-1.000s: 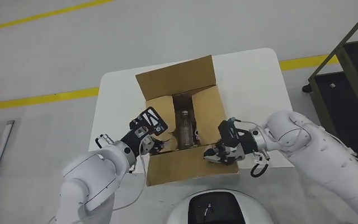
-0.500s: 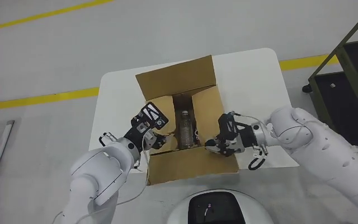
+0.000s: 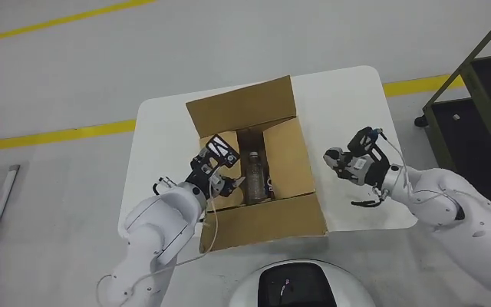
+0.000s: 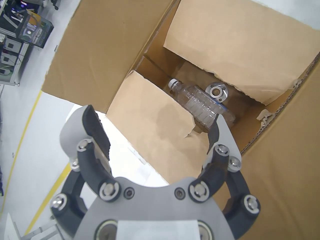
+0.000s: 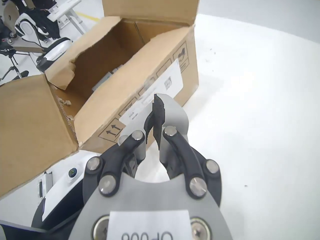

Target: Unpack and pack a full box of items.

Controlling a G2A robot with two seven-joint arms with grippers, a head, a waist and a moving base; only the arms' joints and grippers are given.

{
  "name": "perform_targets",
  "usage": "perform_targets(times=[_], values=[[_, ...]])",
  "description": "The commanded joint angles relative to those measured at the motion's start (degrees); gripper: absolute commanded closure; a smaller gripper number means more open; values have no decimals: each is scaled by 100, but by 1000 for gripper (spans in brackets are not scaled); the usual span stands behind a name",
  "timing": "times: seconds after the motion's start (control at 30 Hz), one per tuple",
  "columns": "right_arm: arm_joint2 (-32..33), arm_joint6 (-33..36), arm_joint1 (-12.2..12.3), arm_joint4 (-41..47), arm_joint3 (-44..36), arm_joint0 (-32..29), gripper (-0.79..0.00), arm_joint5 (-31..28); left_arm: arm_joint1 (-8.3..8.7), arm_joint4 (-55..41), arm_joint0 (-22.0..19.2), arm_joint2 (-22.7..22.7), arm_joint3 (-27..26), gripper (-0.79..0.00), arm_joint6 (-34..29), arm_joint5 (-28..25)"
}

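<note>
The open cardboard box (image 3: 261, 222) stands mid-table with its flaps spread. Inside lie a clear plastic bottle (image 3: 253, 176) (image 4: 200, 103) and a round metal flange (image 4: 217, 91) beside it. My left gripper (image 3: 228, 183) (image 4: 157, 128) is open over the box's left inner flap (image 4: 150, 123), whose torn edge sits between its fingers. I cannot tell whether it touches the flap. My right gripper (image 3: 335, 160) (image 5: 156, 103) is shut on nothing above the bare table to the right of the box (image 5: 125, 58).
The white table (image 3: 345, 100) has free room to the right and left of the box. A dark metal cart (image 3: 460, 115) stands off the table's right side. Yellow floor lines (image 3: 69, 132) run behind the table.
My right gripper has left the box's front right corner and moved right, out over the table. My left gripper has shifted a little farther in along the left flap.
</note>
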Motion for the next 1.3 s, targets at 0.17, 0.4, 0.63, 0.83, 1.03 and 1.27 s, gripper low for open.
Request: perform_targets(times=[0.17,0.4,0.63,0.83,1.03,1.27], values=[[-390,28,-99,-80,-26,-18,0,30,-4,610,-72,304,249,-785,-122,-66],[-522,188,-144,37,-133,-16,0,-289,-30,708,-156,424,298,-785,-232,12],[-246,139,-129,15,-299,-91,0,-183,-34,797,-135,443,323,-785,-269,-8],[189,-140,-107,156,-637,-69,0,-256,-35,979,-51,489,373,-785,-234,-18],[-282,180,-212,123,-621,351,0,-365,-47,1147,-47,561,523,-736,-191,-17],[-925,248,-389,25,-249,806,0,-397,-69,1212,-63,556,688,-332,-146,100]])
